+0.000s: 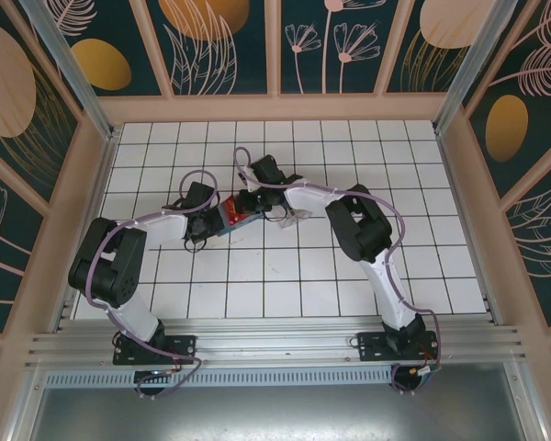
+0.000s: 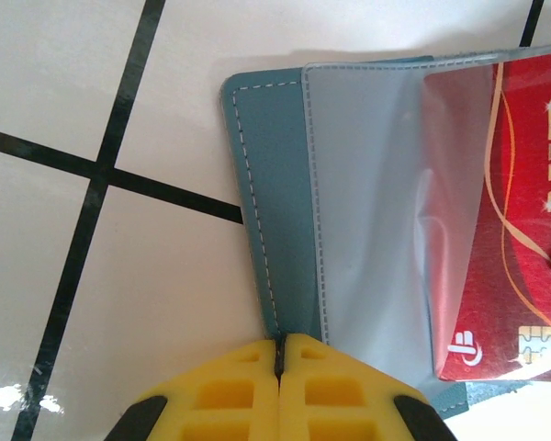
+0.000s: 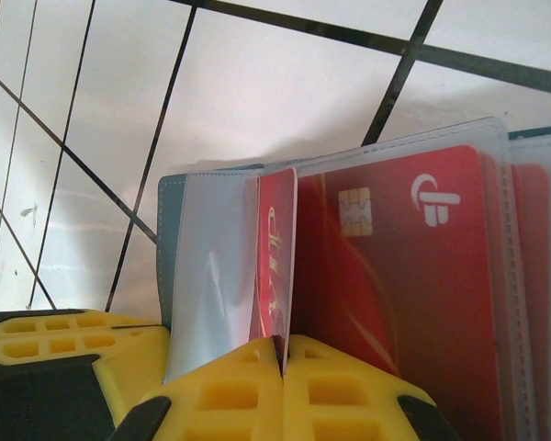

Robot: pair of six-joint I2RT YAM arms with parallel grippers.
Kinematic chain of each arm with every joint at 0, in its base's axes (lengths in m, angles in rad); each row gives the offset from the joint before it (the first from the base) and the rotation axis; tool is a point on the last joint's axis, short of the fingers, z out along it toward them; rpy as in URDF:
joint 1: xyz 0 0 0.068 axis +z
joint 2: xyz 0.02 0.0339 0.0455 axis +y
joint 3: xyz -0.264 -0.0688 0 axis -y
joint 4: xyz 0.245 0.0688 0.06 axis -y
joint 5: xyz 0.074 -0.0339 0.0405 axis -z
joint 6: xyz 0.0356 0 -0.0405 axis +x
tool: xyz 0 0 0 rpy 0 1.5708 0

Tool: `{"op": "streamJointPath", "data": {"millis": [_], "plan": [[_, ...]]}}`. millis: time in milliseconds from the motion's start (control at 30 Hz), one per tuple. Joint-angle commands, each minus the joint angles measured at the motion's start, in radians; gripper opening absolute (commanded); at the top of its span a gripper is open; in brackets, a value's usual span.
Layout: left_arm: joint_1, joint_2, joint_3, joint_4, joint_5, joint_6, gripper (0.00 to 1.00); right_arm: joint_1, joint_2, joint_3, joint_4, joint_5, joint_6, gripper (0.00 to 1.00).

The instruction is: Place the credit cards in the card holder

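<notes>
The white tiled table (image 1: 349,285) fills the middle of the top view. The left arm (image 1: 110,266) and right arm (image 1: 367,239) bend inward over it and meet near its centre. From above, the left gripper (image 1: 207,220) and the right gripper (image 1: 253,197) hide most of what lies between them. Only a small patch of teal and red marks the card holder (image 1: 234,219), which lies on the tiles between the two wrists.

The wrist cameras give the detail. In the left wrist view the left gripper (image 2: 280,344) is clenched, its yellow fingers pressed together on the near edge of the card holder (image 2: 257,184). The holder lies open, with its stitched teal cover flat on the tile. A clear sleeve (image 2: 367,202) lifts off it, and a chip card (image 2: 505,230) in red with gold lettering lies partly under that sleeve.

In the right wrist view the right gripper (image 3: 283,342) is closed on a red card (image 3: 277,248), seen nearly edge-on and standing upright. The card sits between an empty clear sleeve (image 3: 211,266) and the sleeve that holds the chip card (image 3: 395,294). A strip of the teal cover (image 3: 165,197) shows at the left.
</notes>
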Motion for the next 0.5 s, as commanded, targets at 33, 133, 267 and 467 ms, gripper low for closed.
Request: {"op": "streamJointPath", "data": {"millis": [33, 133, 267, 467], "plan": [[0.029, 0.104, -0.053, -0.069, -0.106, 0.032, 0.03, -0.036, 0.052, 0.042, -0.13, 0.067, -0.056, 0.0], [0.029, 0.109, -0.048, -0.069, -0.099, 0.033, 0.03, -0.043, 0.062, 0.067, -0.167, 0.086, -0.075, 0.0], [0.028, 0.106, -0.046, -0.069, -0.099, 0.032, 0.03, -0.042, 0.088, 0.103, -0.217, 0.126, -0.109, 0.0], [0.029, 0.108, -0.043, -0.067, -0.095, 0.033, 0.03, -0.034, 0.094, 0.052, -0.116, 0.114, -0.06, 0.0]]}}
